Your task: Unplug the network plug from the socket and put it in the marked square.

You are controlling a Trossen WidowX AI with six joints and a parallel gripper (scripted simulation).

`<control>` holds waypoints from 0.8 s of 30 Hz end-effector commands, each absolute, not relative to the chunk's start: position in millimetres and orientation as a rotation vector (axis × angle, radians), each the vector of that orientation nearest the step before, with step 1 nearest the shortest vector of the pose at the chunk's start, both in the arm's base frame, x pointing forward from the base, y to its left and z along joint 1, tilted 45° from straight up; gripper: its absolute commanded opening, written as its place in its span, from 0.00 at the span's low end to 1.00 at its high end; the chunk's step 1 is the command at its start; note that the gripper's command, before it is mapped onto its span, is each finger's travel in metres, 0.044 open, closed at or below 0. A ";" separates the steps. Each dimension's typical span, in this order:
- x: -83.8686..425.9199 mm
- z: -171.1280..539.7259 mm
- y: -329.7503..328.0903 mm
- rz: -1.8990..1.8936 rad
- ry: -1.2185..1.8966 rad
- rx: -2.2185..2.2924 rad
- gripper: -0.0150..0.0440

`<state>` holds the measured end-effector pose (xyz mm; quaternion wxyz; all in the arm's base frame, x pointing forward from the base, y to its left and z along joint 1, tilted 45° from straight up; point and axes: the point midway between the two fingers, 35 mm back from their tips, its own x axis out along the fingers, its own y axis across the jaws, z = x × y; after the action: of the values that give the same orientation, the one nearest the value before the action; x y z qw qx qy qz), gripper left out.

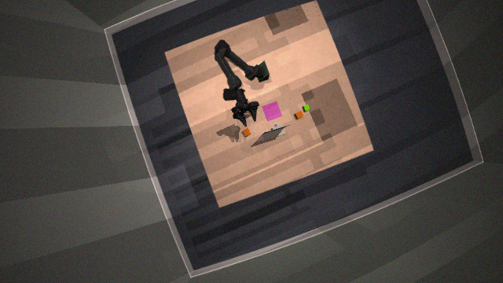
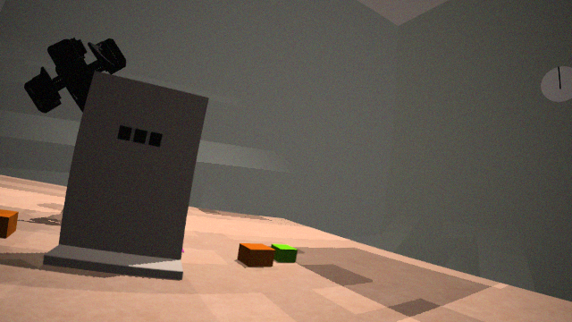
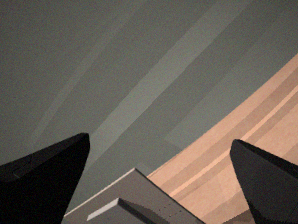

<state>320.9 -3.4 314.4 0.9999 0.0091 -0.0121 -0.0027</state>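
The upright grey panel (image 1: 272, 134) (image 2: 134, 188) (image 3: 134, 185) stands on the table; its back, with three dark square openings, faces the exterior view. A tiny blue spot (image 1: 275, 125) shows on its arm side in the top view, too small to tell whether it is the plug. The plug and its tab cannot be made out in the other views. The magenta marked square (image 1: 272, 111) lies on the table on that same side. My gripper (image 1: 250, 123) (image 2: 75, 72) (image 3: 161, 144) is open and empty, raised near the panel's top, off to one side.
An orange cube (image 1: 246, 132) (image 2: 7, 224) lies on the table near the gripper's side of the panel. Another orange cube (image 1: 299, 115) (image 2: 256, 255) and a green cube (image 1: 306, 108) (image 2: 284, 253) lie close together on the panel's other side.
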 end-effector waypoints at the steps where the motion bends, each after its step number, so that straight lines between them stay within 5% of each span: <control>1: 320.8 313.5 -3.3 -0.005 -0.023 0.022 0.89; 9: 317.1 274.5 3.9 0.016 0.016 0.174 0.53; 24: 297.9 195.7 17.4 0.041 0.105 0.485 0.52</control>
<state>303.0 13.9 210.0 0.9765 0.2106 0.0439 0.0163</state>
